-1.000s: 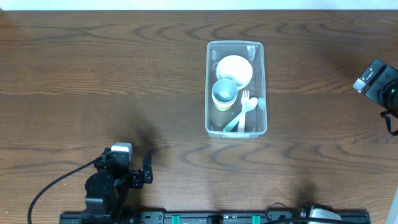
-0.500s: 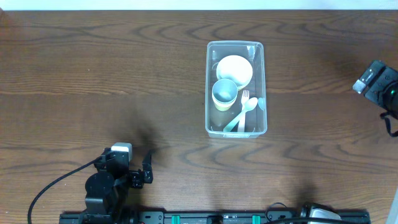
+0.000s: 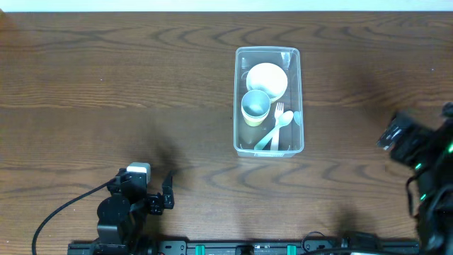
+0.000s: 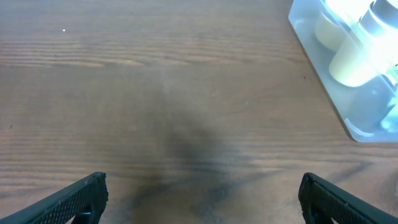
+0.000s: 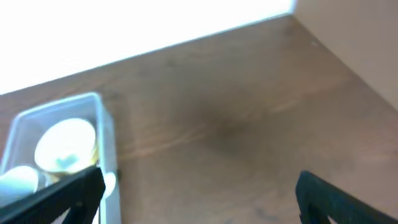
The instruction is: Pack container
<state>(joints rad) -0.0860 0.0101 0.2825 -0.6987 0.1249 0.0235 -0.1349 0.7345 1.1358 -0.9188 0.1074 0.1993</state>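
Observation:
The clear container stands in the middle of the table. In it are a pale yellow bowl, a grey-green cup, a white fork and a pale spoon. It also shows in the left wrist view and in the right wrist view. My left gripper is open and empty, low at the front left, far from the container. My right gripper is open and empty, right of the container; its arm is at the right edge.
The wooden table runs wide to the left of the container. Its far edge meets a bright white strip. The left arm's base sits at the front edge.
My right arm has moved forward and left from the far right edge toward the front right. The left arm and the container's contents have not moved.

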